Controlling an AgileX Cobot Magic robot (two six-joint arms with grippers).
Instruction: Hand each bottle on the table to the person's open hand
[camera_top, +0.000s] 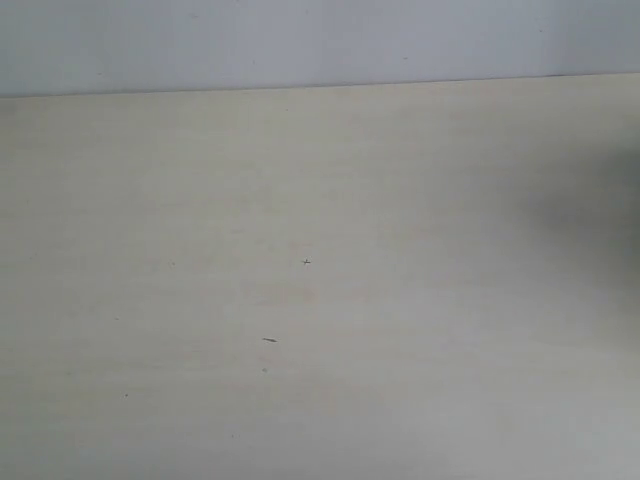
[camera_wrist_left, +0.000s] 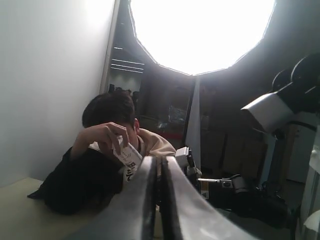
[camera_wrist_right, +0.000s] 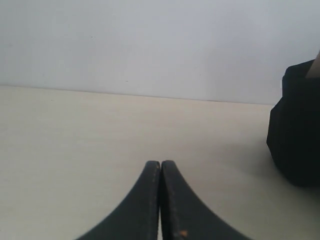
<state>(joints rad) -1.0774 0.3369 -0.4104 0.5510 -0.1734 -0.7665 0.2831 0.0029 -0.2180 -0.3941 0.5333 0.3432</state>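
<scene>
The pale beige table (camera_top: 320, 300) shows no bottle and no gripper in the exterior view. My left gripper (camera_wrist_left: 161, 162) is shut with nothing between its fingers and points up toward a person. That person's hand (camera_wrist_left: 102, 137) holds a bottle (camera_wrist_left: 128, 159) with a white printed label near the head; the hand is curled round it, not open. My right gripper (camera_wrist_right: 160, 166) is shut and empty, hovering well above the table (camera_wrist_right: 100, 130). The other bottles are out of view.
The person in a black top (camera_wrist_left: 75, 182) leans on the table edge. A black sleeve or garment (camera_wrist_right: 295, 135) rests on the table beside my right gripper. A camera stand (camera_wrist_left: 272, 112) and equipment (camera_wrist_left: 225, 185) stand behind. A few dark specks (camera_top: 306, 262) mark the table.
</scene>
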